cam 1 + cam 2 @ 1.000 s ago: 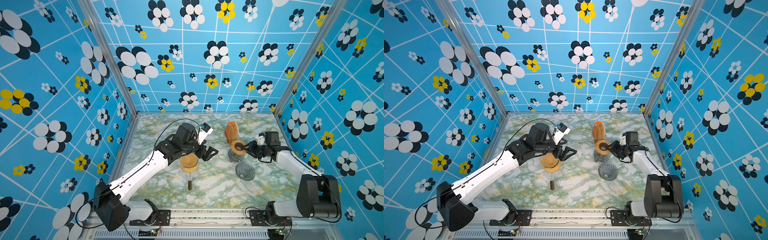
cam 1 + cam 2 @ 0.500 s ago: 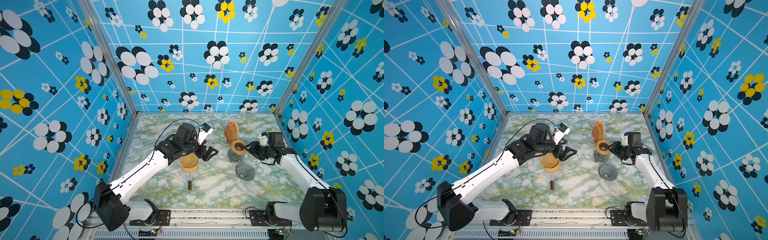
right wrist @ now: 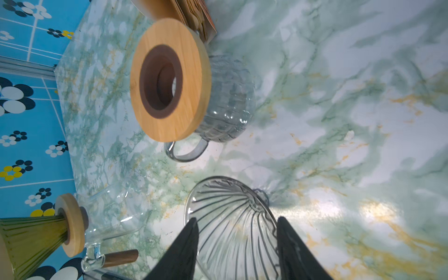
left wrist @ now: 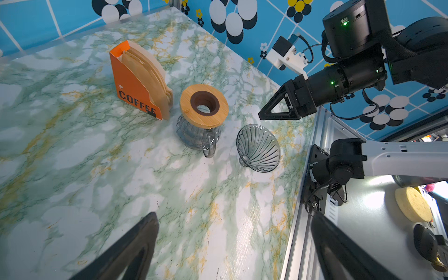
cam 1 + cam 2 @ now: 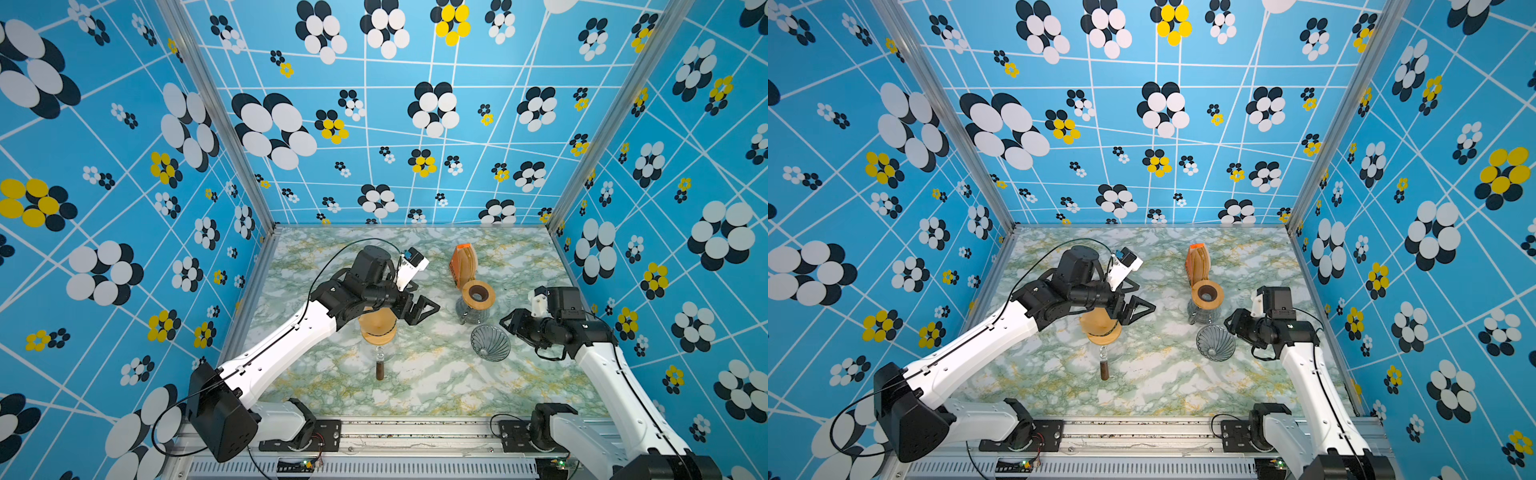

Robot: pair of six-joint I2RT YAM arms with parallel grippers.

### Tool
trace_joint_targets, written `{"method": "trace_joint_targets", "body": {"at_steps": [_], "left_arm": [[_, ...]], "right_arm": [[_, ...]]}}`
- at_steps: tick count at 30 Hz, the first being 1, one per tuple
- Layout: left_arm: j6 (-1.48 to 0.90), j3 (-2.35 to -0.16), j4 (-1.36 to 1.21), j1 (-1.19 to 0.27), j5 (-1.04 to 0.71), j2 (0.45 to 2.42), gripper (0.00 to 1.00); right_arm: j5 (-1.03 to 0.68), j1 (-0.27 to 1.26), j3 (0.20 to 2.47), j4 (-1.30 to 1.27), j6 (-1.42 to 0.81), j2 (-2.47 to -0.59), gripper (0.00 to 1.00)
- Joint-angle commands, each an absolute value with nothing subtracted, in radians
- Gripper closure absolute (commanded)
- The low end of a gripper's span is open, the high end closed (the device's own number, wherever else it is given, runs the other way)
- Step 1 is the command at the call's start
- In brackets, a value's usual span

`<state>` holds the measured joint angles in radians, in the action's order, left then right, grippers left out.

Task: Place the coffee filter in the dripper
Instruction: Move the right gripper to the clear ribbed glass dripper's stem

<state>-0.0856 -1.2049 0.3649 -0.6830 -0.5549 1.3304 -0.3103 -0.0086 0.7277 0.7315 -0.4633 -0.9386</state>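
Note:
The coffee filters [image 4: 145, 70] are a stack of tan paper standing in an orange box [image 5: 463, 262] marked COFFEE at the back of the table. The dripper [image 5: 490, 343], a ribbed clear glass cone, lies on its side near the right front, also in the left wrist view [image 4: 259, 148]. My right gripper [image 5: 508, 326] hangs open just right of it. In the right wrist view the dripper [image 3: 230, 213] shows between its spread fingers [image 3: 186, 242]. My left gripper [image 5: 424, 309] stands wide open over mid-table, holding nothing.
A glass server with a wooden ring lid [image 5: 478, 295] stands between the filter box and the dripper. Under my left arm is a glass carafe with a wooden collar [image 5: 376, 328] and a brown handle [image 5: 379, 370]. Patterned walls close three sides.
My right gripper has drawn back from the wooden ring lid toward the front right, beside the dripper, and its jaws have spread wider. The left arm has not moved.

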Motion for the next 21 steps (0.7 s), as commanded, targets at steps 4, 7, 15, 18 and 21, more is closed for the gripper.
{"method": "trace_joint_targets", "body": {"at_steps": [4, 7, 15, 18, 21], "left_arm": [[-0.091, -1.222, 0.343, -0.699, -0.662, 1.327, 0.01], [-0.087, -1.220, 0.341, -0.708, -0.661, 1.324, 0.01], [-0.107, -1.201, 0.304, -0.723, -0.670, 1.324, 0.01], [-0.112, -1.200, 0.299, -0.730, -0.673, 1.329, 0.01], [-0.101, -1.208, 0.313, -0.736, -0.668, 1.338, 0.01]], "right_arm": [[-0.243, -0.002, 0.659, 0.795, -0.549, -0.888, 0.45], [-0.271, -0.002, 0.632, 0.769, -0.567, -0.891, 0.45], [-0.368, -0.002, 0.553, 0.677, -0.582, -0.922, 0.50], [-0.389, -0.002, 0.533, 0.650, -0.587, -0.934, 0.53], [-0.402, -0.002, 0.524, 0.631, -0.589, -0.950, 0.54]]}}
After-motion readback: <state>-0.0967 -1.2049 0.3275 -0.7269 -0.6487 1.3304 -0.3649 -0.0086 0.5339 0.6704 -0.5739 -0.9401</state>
